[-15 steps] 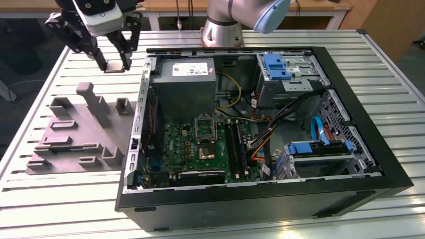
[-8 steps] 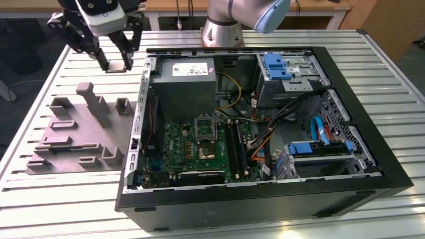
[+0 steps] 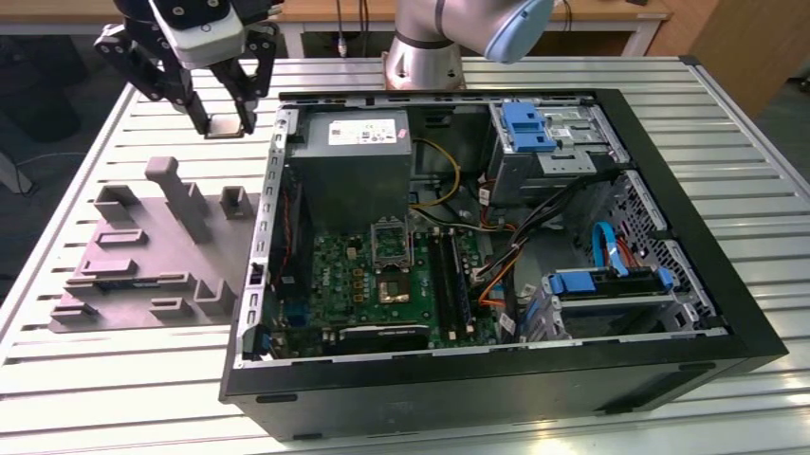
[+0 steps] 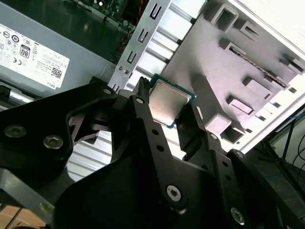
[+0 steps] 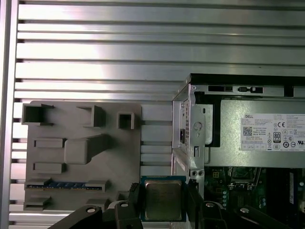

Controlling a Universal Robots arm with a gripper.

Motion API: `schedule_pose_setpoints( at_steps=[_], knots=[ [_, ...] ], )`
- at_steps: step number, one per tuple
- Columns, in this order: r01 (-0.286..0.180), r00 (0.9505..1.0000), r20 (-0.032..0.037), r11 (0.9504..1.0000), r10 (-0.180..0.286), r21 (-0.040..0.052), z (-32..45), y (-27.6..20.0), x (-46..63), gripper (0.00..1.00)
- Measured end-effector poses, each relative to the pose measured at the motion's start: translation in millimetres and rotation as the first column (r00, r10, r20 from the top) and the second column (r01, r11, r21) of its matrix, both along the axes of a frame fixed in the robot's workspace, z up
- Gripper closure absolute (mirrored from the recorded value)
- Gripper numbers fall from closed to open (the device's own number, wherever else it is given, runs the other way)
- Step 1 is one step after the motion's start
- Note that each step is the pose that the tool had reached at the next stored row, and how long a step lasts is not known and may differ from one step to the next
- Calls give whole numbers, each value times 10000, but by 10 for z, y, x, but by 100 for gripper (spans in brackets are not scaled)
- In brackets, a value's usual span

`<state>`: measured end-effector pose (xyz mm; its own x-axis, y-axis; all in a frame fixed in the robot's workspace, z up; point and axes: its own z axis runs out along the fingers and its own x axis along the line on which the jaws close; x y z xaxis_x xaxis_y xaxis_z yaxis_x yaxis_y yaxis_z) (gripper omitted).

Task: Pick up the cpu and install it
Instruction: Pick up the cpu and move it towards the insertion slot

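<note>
The cpu (image 4: pixel 169 102) is a small square chip with a silvery top and a green rim, and it sits clamped between my gripper's black fingers (image 4: pixel 143 119). In the first wrist view the cpu (image 5: pixel 163 199) hangs over the slatted table, between the grey fixture and the case's edge. My gripper (image 3: pixel 228 121) is raised above the table at the exterior view's left, beside the open case's back corner, shut on the cpu (image 3: pixel 228 126). On the green motherboard (image 3: pixel 367 294) the dark socket (image 3: pixel 390 284) lies bare with its metal frame (image 3: pixel 389 239) swung open.
The open black computer case (image 3: pixel 658 199) lies on the slatted aluminium table (image 3: pixel 152 398). A grey power supply (image 3: pixel 360 166) with a white label sits by the socket. A grey moulded fixture (image 3: pixel 139 256) lies at the exterior view's left. Cables and blue drive bays fill the case's other side.
</note>
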<state>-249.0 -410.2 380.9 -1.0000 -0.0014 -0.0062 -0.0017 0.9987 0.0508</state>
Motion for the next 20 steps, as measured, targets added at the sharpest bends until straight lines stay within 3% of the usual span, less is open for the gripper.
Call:
schedule_pose_setpoints(
  at_steps=[20],
  knots=[
    [0,10000,0,10000,0,0,-2,0,74,53]
  ],
)
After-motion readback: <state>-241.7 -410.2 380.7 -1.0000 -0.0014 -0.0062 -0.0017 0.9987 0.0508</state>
